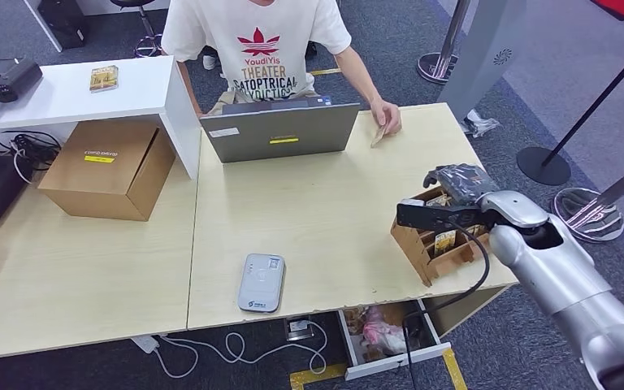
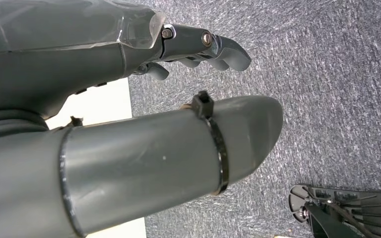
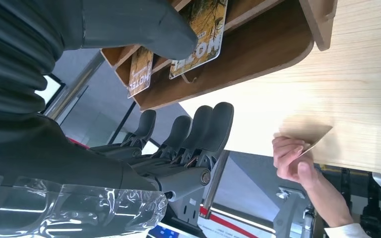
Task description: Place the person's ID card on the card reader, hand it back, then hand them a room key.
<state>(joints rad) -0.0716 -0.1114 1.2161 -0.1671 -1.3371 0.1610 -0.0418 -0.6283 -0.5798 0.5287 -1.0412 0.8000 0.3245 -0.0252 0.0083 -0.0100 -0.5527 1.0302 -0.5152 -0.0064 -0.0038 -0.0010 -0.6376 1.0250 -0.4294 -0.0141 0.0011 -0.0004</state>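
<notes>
**Right hand at the key rack, ID card in the person's hand**

Your right hand sits over the wooden rack at the table's right edge, toward the near corner. In the right wrist view its fingers are stretched out side by side, apart from the thumb, and hold nothing. The thumb tip lies right against the key cards standing in the rack's slots; you cannot tell whether it actually touches them.

The ID card is at the table's far edge, well apart from your right hand. The person seated behind the laptop pinches it at one end, its other end resting on the tabletop.

The reader lies flat near the table's near edge, to the left of the rack and well apart from both the card and your right hand.

Your left hand hangs over grey carpet beside a pale table edge, fingers loosely curled, gripping nothing.
</notes>
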